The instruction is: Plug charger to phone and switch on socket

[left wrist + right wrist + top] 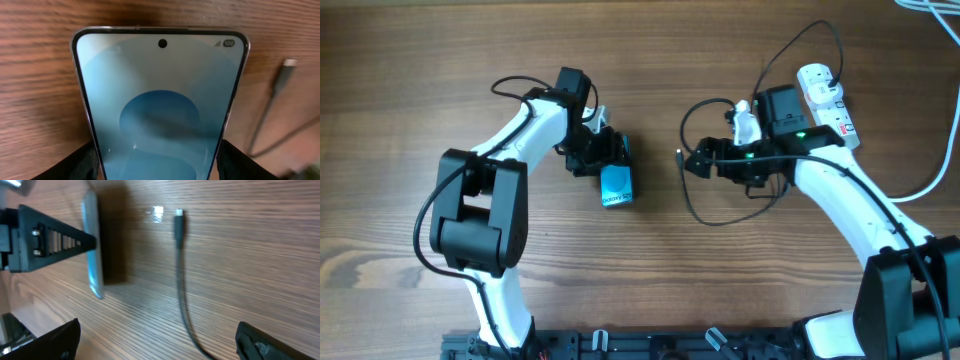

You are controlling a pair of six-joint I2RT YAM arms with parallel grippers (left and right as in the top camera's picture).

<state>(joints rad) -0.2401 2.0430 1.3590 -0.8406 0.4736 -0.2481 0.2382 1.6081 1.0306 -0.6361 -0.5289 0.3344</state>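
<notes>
The phone [616,186] with its turquoise screen lies left of centre, and my left gripper [597,153] is shut on its sides. In the left wrist view the phone [160,100] fills the frame between the two fingers [157,162]. The charger, a thin black cable, ends in a metal-tipped plug [679,155] lying on the table right of the phone; the plug also shows in the left wrist view [289,63]. My right gripper [694,160] is open and hovers above the table near the plug [178,215]. The socket [828,100] lies at the back right.
The black cable loops around the right arm [720,215]. A thick white cord [945,150] runs from the socket along the right edge. From the right wrist the phone shows edge-on [92,250] with a left gripper finger [50,237] beside it.
</notes>
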